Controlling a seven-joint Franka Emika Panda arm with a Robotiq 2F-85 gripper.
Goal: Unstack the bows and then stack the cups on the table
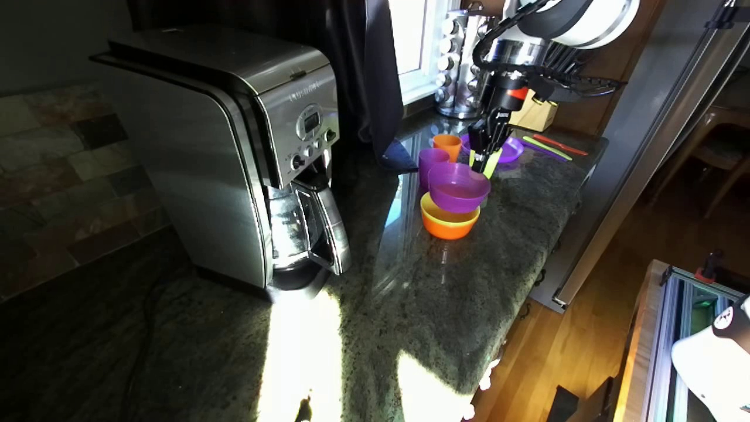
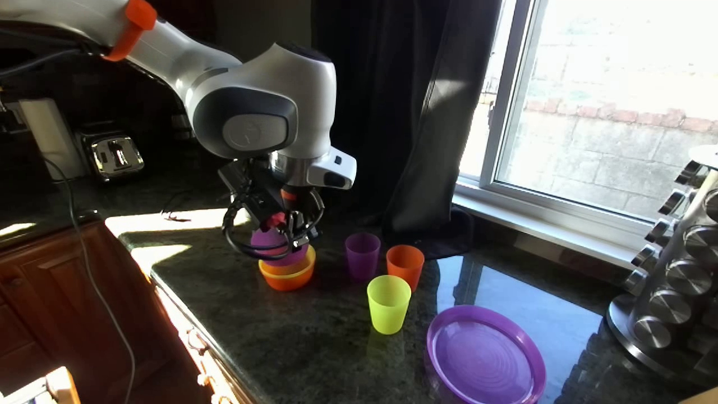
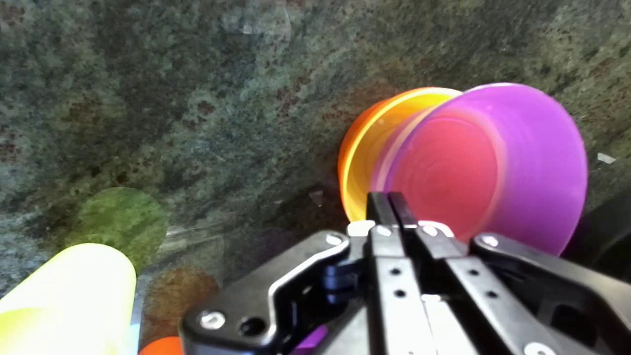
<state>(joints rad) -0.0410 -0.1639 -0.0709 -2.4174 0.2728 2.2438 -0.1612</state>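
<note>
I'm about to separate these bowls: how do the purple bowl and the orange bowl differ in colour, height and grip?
One bowl is purple, the other orange. The shut gripper holds the purple bowl by its rim; the orange bowl is not gripped. The purple bowl sits higher, over the orange bowl's opening; the orange bowl rests upright on the countertop. Both are round, with the open side up.

A coffee maker (image 1: 225, 140) stands near the curtain (image 1: 382, 88), a plate (image 2: 485, 359) (round, purple) near a spice rack (image 2: 670, 286).
</note>
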